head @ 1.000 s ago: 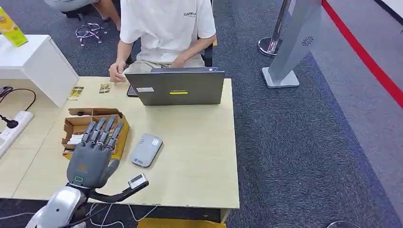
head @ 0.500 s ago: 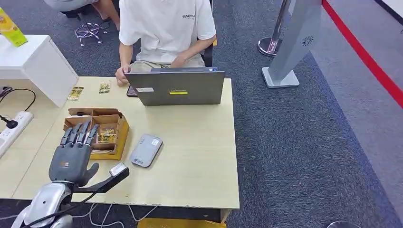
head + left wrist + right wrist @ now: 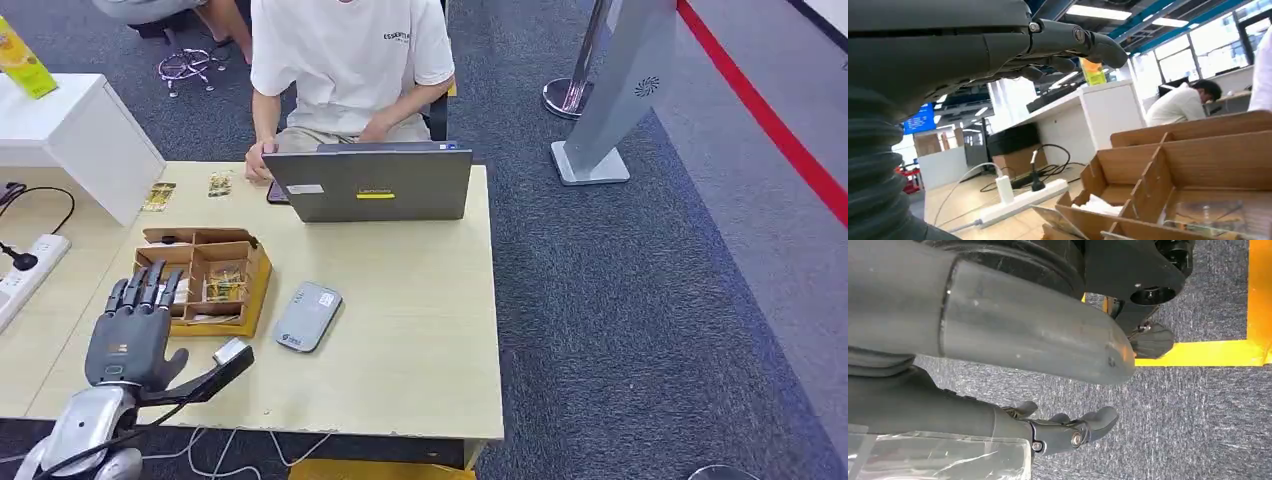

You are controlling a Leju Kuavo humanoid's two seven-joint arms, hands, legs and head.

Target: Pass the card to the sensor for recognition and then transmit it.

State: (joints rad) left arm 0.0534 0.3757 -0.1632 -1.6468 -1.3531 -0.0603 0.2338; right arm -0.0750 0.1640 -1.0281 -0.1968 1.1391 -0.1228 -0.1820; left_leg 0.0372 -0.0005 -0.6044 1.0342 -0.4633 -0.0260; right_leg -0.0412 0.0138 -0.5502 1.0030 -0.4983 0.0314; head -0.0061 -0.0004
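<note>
My left hand [image 3: 133,335] hovers over the table's near left part, fingers spread and straight, reaching the left edge of the cardboard divider box [image 3: 252,283]; it holds nothing. Small cards in clear sleeves [image 3: 226,281] lie in a box compartment, seen up close as a clear-sleeved card [image 3: 1209,216] beyond my left hand [image 3: 998,45]. The grey card sensor [image 3: 308,316] lies flat just right of the box. My right hand [image 3: 1048,390] hangs over the carpet, thumb and fingers [image 3: 1068,432] apart with nothing between them; clear film sits beside its fingers.
A person in a white shirt [image 3: 345,60] sits behind an open grey laptop [image 3: 370,185] at the table's far edge. Two small packets [image 3: 160,196] lie at far left. A power strip [image 3: 25,270] with cables sits on the adjoining desk; bare tabletop [image 3: 420,320] stretches right of the sensor.
My left hand has drawn back from above the box's middle toward the near left, and now only its fingertips reach the box's left edge. The person's hand shifted slightly beside the laptop.
</note>
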